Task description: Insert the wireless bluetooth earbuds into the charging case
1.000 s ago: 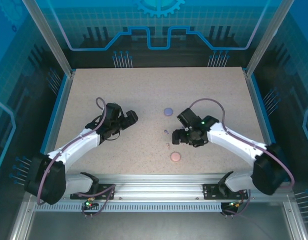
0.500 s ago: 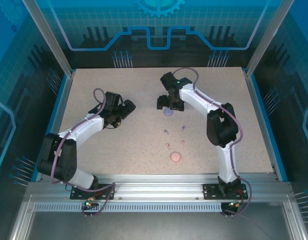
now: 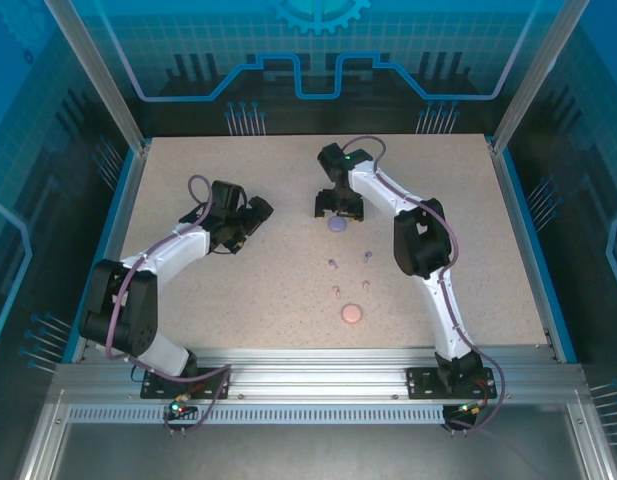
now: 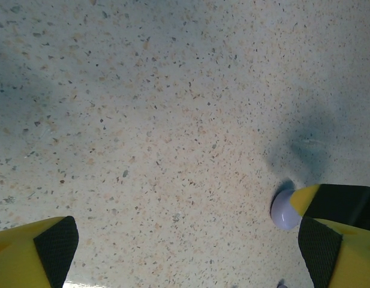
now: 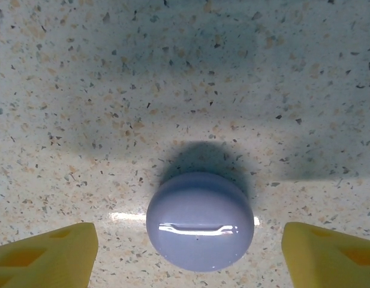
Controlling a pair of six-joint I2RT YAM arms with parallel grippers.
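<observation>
We are recording the right hand (image 3: 338,212) hanging over the purple charging case (image 5: 199,222) in the upper centre of the overhead frame. In its wrist view the two yellow fingers (image 5: 47,255) are standing at the lower corners, one on each side of the case, clear of it and gripping nothing. The case is lying on the desk (image 3: 458,200) and appears shut.

The left hand (image 3: 256,218) is sitting at centre left, spread wide and empty.

The purple earbuds (image 3: 332,264) are lying loose below the case, the pink earbuds (image 3: 336,291) lower again, and the pink charging case (image 3: 352,314) near them at the bottom of the group.

We are judging the step in hand to be securing the purple case, with no bud yet seated. The next move is calling for a square pinch across the rounded, glossy shell, which looks liable to slip. The lid then needs opening before any bud goes in.
</observation>
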